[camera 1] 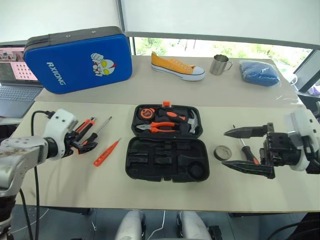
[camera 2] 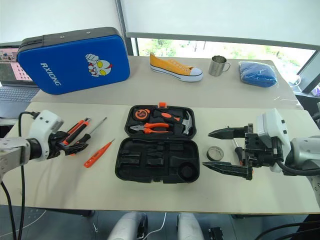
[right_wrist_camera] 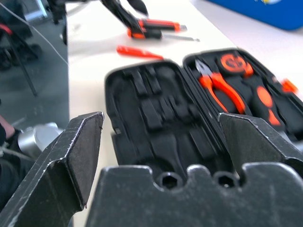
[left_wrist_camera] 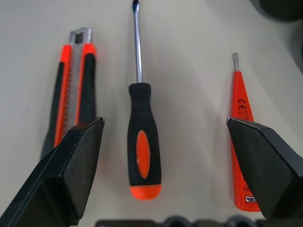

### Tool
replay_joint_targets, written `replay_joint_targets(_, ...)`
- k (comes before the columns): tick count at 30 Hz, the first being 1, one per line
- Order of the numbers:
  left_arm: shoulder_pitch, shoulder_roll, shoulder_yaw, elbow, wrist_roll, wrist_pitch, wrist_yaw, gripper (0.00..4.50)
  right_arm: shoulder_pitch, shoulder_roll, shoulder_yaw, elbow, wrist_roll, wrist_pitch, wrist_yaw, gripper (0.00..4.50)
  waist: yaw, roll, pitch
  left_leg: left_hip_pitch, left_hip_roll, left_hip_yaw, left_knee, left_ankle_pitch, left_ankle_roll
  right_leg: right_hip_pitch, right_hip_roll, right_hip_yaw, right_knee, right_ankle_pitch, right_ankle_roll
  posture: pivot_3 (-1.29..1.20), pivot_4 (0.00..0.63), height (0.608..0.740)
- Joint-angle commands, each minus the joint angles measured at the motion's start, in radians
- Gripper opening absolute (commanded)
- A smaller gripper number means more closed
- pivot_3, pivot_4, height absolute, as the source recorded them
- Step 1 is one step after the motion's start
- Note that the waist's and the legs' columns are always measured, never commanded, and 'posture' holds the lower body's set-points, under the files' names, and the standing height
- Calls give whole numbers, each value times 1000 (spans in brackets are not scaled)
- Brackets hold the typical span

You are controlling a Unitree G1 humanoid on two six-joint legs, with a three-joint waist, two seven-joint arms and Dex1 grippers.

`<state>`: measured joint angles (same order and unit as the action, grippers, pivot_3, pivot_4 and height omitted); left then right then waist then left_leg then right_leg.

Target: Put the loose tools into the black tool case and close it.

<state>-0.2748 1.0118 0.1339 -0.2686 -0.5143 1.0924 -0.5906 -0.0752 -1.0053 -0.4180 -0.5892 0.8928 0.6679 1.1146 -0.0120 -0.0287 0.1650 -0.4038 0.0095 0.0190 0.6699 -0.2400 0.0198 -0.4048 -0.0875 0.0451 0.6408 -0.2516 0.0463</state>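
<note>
The black tool case [camera 1: 150,161] lies open mid-table. Its far half holds pliers, a hammer and a tape measure, and the near half's recesses are empty. Left of it lie the utility knife [left_wrist_camera: 75,90], a black-and-orange screwdriver [left_wrist_camera: 140,137] and the slim orange tester [left_wrist_camera: 241,123]. My left gripper [camera 1: 84,141] hovers open just above their handles, fingers either side of the screwdriver. Right of the case sit the small tape roll [camera 1: 222,152] and a second screwdriver [camera 1: 247,152]. My right gripper [camera 1: 245,150] is open, pointing left toward the case, with that screwdriver beneath it.
On the far table stand a blue zip case [camera 1: 77,57], a yellow shoe [camera 1: 177,66], a metal mug [camera 1: 219,64] and a blue cloth [camera 1: 258,72]. A laptop [camera 1: 12,75] sits at the far left. Bare tabletop runs along the front edge.
</note>
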Motion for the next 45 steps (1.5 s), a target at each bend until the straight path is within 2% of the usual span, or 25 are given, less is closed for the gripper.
replay_joint_targets(1, -32, -6, -19, 43, 31, 1, -2, 4458, 3, 0, -45, -38, 53, 18, -34, 4500, -1, -1, 0, 0, 0, 0, 0, 0, 0, 0, 0, 0, 0, 0, 0, 0, 150, 739)
replay_joint_targets(5, -56, -33, -59, 102, 54, -7, -3, 4458, 26, -3, -56, -43, 58, 16, -46, 4500, 0, -2, 1, -1, 0, 0, 0, 0, 0, 0, 0, 0, 0, 0, 0, 0, 150, 739)
replay_joint_targets(8, -77, -51, -98, 137, 67, -14, -20, 3783, 27, -5, -55, -48, 64, 17, -56, 4500, 1, -2, 1, -1, -1, -1, 1, 0, 0, 0, 0, -1, 0, 0, 0, 0, 150, 739)
replay_joint_targets(15, -86, -74, -128, 179, 104, -9, -26, 1077, 2, -6, -39, -47, 78, 22, -83, 4500, 2, -2, 1, -2, -1, -2, 3, 0, 0, 0, -1, -1, 1, 0, 0, 0, 150, 739)
replay_joint_targets(16, -88, -80, -123, 182, 105, -7, -22, 941, 1, -6, -39, -46, 79, 22, -88, 4500, 3, -2, 1, -2, -1, -2, 4, 0, 0, 0, -1, -1, 1, 0, 0, 0, 150, 739)
replay_joint_targets(23, -181, -151, -31, 120, 25, 57, -35, 910, 21, -3, -40, -60, 80, 21, -108, 4500, 18, -3, 2, -3, -2, -3, 8, 0, 0, 1, -1, -3, 2, 0, 1, 0, 150, 739)
replay_joint_targets(27, -307, -135, -39, 67, -11, 53, -77, 910, 53, 3, -45, -61, 64, 18, -120, 4500, 24, -7, 4, -7, -2, -5, 9, 0, 0, -1, -1, -4, 2, 1, 2, 0, 150, 739)
replay_joint_targets(32, -425, -41, -216, 44, 78, -175, -278, 910, 101, 23, -50, -73, 49, 7, -150, 4500, 18, -7, 4, -7, -4, -6, 9, 0, 0, 0, -1, -4, 1, 1, 2, 0, 150, 739)
replay_joint_targets(35, -485, -23, -364, 46, 165, -308, -408, 910, 135, 37, -61, -84, 43, 6, -165, 4500, 19, -7, 4, -6, -7, -5, 9, 0, 0, 0, -1, -4, 1, 1, 2, 0, 150, 739)
replay_joint_targets(38, -543, -74, -496, 91, 257, -404, -476, 910, 166, 50, -72, -97, 37, 3, -183, 4500, 22, -7, 4, -7, -7, -5, 9, 0, 0, 0, -1, -4, 1, 1, 2, 0, 150, 739)
replay_joint_targets(45, -618, -227, -648, 190, 379, -514, -568, 910, 233, 82, -115, -139, 38, 7, -234, 4500, 24, -7, 4, -11, -9, -7, 12, 0, 1, -1, -1, -4, 1, 0, 4, 0, 150, 739)
